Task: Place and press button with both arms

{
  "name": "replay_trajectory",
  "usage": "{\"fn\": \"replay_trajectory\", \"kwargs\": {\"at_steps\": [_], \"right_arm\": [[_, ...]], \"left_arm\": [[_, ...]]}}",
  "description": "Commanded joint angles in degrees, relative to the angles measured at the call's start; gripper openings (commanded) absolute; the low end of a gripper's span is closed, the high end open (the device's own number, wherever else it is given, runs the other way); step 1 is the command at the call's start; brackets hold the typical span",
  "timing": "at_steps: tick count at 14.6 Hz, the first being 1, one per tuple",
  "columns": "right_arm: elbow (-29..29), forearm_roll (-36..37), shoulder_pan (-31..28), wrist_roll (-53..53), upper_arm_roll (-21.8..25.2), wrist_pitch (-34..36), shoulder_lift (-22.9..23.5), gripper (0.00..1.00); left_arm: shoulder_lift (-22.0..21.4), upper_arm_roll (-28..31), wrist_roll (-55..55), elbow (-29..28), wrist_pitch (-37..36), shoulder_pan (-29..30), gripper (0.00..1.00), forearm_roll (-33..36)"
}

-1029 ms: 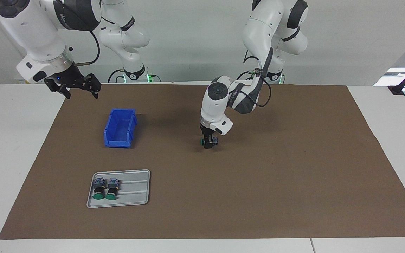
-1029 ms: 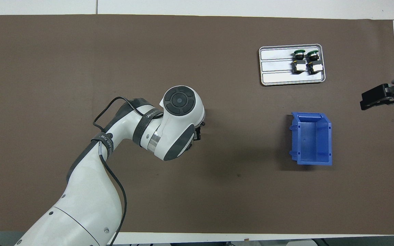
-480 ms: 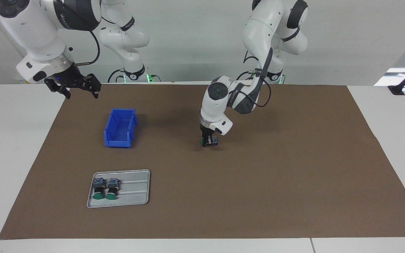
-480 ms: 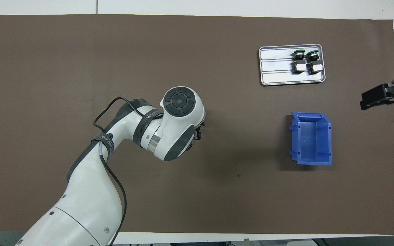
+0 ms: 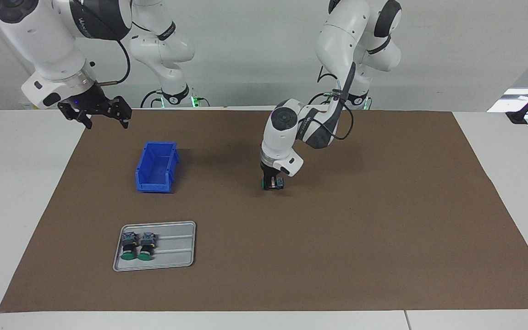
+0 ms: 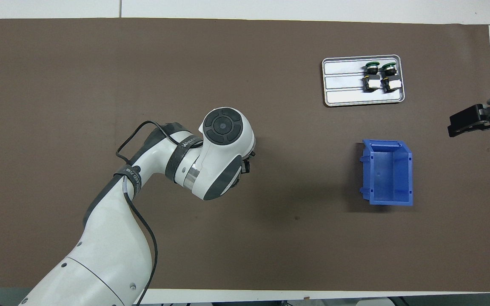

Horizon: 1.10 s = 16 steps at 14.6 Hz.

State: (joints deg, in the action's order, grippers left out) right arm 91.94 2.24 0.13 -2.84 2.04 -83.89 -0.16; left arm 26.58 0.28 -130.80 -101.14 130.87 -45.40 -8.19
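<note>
The left claw (image 5: 272, 183) is down at the brown mat (image 5: 337, 229) near the middle of the surface, its fingers around a button (image 5: 280, 183) that lies on its side, green cap toward the right arm's end, blue-grey block toward the left arm's end. Whether the fingers are pressing on the button or only flank it, I cannot tell. From overhead the left arm's wrist hides the claw almost wholly, and the button does not show there.

The right claw (image 5: 101, 114) hangs in the air over the mat's edge at the right arm's end, fingers spread wide with nothing between them; that arm waits.

A blue bin (image 5: 156, 166) stands on the mat toward the right arm's end. Farther from the robots than the bin sits a grey tray (image 5: 177, 247) with two more buttons (image 5: 138, 245) lying side by side in it, at the tray's end toward the right arm's end of the surface.
</note>
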Motion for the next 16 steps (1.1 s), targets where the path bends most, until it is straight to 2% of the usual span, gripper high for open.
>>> {"fn": "replay_trajectory", "kwargs": {"at_steps": [1, 4, 7, 9, 11, 14, 16], "right_arm": [[1.6, -1.3, -0.4, -1.0, 0.0, 0.0, -1.4, 1.00], [1.6, -1.3, -0.4, -1.0, 0.0, 0.0, -1.4, 1.00], [1.6, -1.3, -0.4, -1.0, 0.0, 0.0, -1.4, 1.00], [1.6, -1.3, -0.4, -1.0, 0.0, 0.0, -1.4, 1.00], [1.6, -1.3, -0.4, -1.0, 0.0, 0.0, -1.4, 1.00], [1.6, -1.3, -0.4, -1.0, 0.0, 0.0, -1.4, 1.00], [1.6, -1.3, -0.4, -1.0, 0.0, 0.0, -1.4, 1.00]], "left_arm": [[-0.7, 0.6, 0.1, 0.2, -0.3, 0.0, 0.17, -0.1], [-3.4, 0.6, 1.8, -0.7, -1.1, 1.1, 0.15, -0.2], [-8.9, 0.4, 4.9, -4.8, -0.6, 2.9, 0.15, -0.3], [-10.6, 0.3, 6.7, -6.7, 0.3, 4.9, 0.15, -1.9], [-10.9, 0.3, 9.7, -7.0, 2.2, 6.3, 0.15, -8.1], [-11.3, 0.4, 21.3, -9.9, 9.4, 7.4, 0.15, -24.6], [-11.4, 0.4, 23.7, -10.5, 10.9, 7.4, 0.15, -29.8]]}}
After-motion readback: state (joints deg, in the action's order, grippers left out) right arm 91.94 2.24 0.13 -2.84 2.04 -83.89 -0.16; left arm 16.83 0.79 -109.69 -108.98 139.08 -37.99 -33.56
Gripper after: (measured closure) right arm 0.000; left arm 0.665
